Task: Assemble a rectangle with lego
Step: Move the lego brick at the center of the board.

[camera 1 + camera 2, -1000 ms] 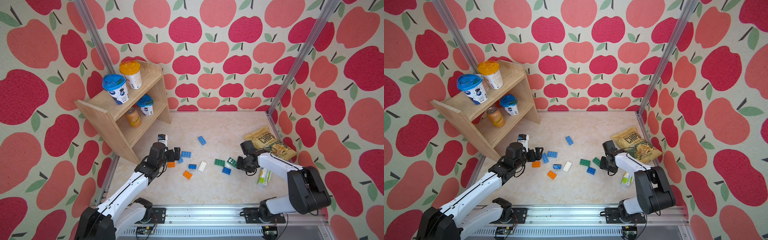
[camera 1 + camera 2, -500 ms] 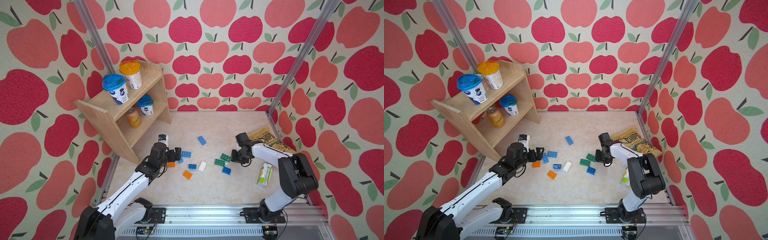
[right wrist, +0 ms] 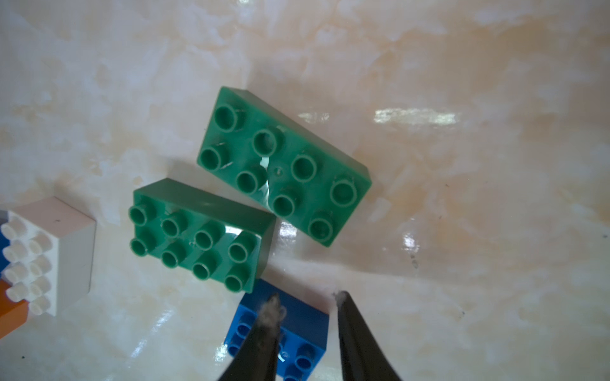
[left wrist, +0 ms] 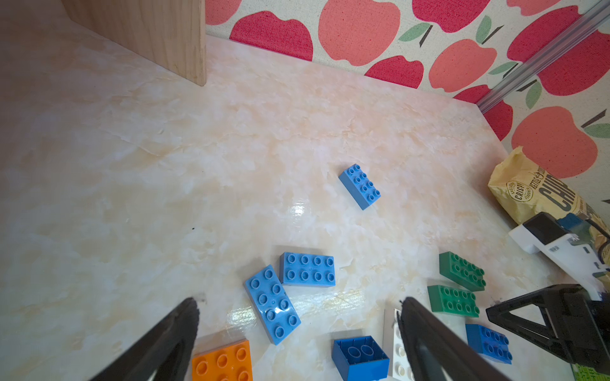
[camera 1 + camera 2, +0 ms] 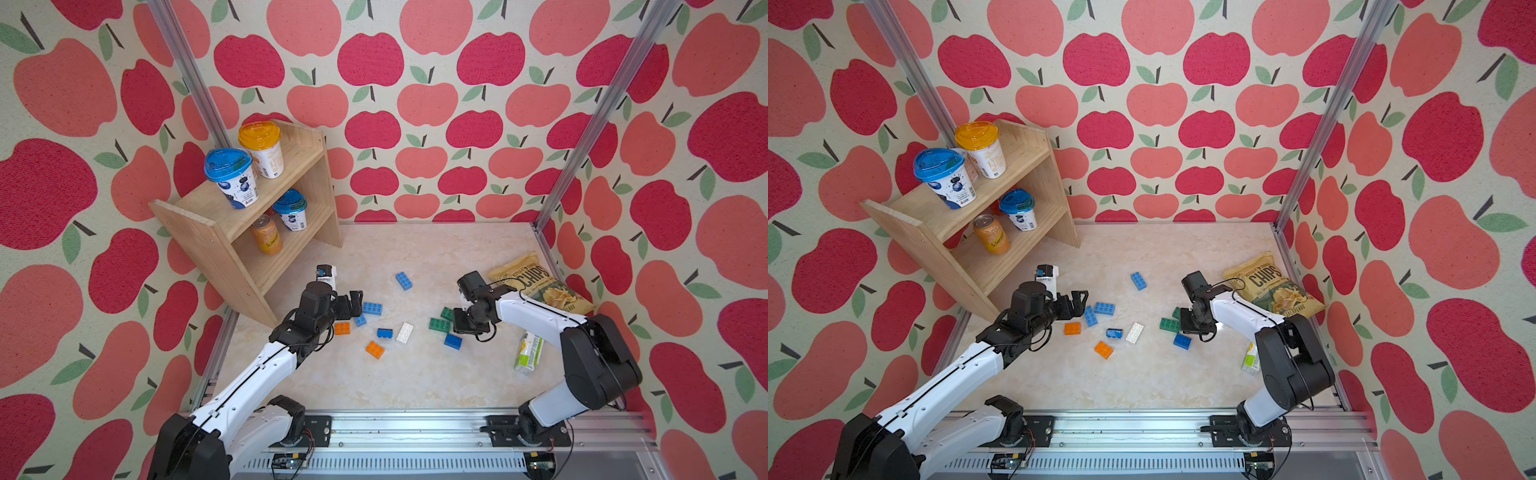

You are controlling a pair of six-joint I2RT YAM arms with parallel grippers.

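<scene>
Loose lego lies on the marble table (image 5: 374, 382): two green bricks (image 3: 284, 165) (image 3: 198, 234) touching at a corner, a blue 2x3 brick (image 3: 297, 316), a white brick (image 5: 404, 332), two orange bricks (image 5: 375, 349) (image 5: 342, 328), and several blue ones (image 4: 307, 273) (image 4: 272, 303) (image 4: 359, 186). My right gripper (image 3: 307, 300) hovers low beside the green pair (image 5: 439, 325), over the blue 2x3 brick. Its jaws are shut to a narrow gap and hold nothing. My left gripper (image 4: 298, 302) stands wide open over two blue bricks (image 5: 372, 308), empty.
A chips bag (image 5: 536, 286) lies at the right wall behind the right arm. A small green-and-white pack (image 5: 528, 353) lies near that arm's elbow. A wooden shelf (image 5: 249, 232) with cups and a can stands at the back left, close to the left gripper (image 5: 353, 301).
My right gripper swung left from beside the chips bag to the green bricks and closed. One green brick slid left against the other. The left arm stayed put.
</scene>
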